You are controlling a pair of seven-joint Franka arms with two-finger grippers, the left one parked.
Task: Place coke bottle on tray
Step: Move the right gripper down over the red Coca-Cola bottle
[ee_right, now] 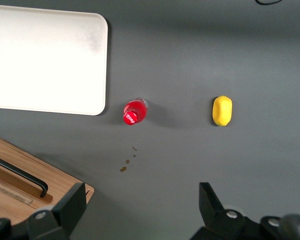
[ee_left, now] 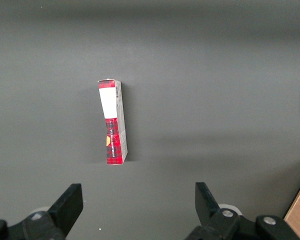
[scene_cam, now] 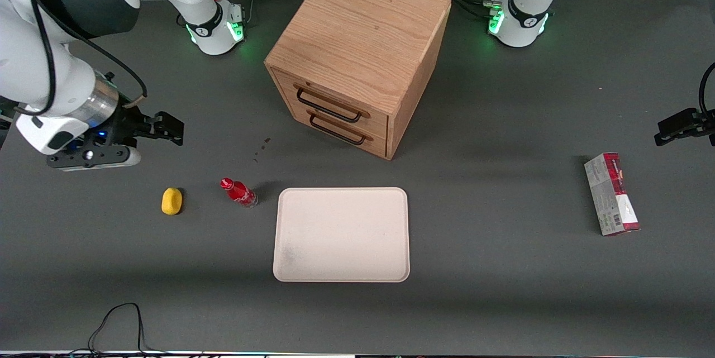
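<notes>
The bottle (scene_cam: 239, 192) stood at centre-left of the front view, apparently upright, just beside the tray (scene_cam: 341, 268). The end effector (scene_cam: 167, 128) hung above, fingers apart, empty, ready to descend.

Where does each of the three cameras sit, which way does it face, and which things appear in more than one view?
Front view: high before the table, looking down at tray, coke bottle, drawer box; both arms show, claw raised, open.
Right wrist view: on the working arm, facing down at the upright bottle, yellow lump, tray corner; claw fingers show.
Left wrist view: facing down at the carton.
Shared: front and right wrist show bottle, tray, lump; front and left wrist the carton.
</notes>
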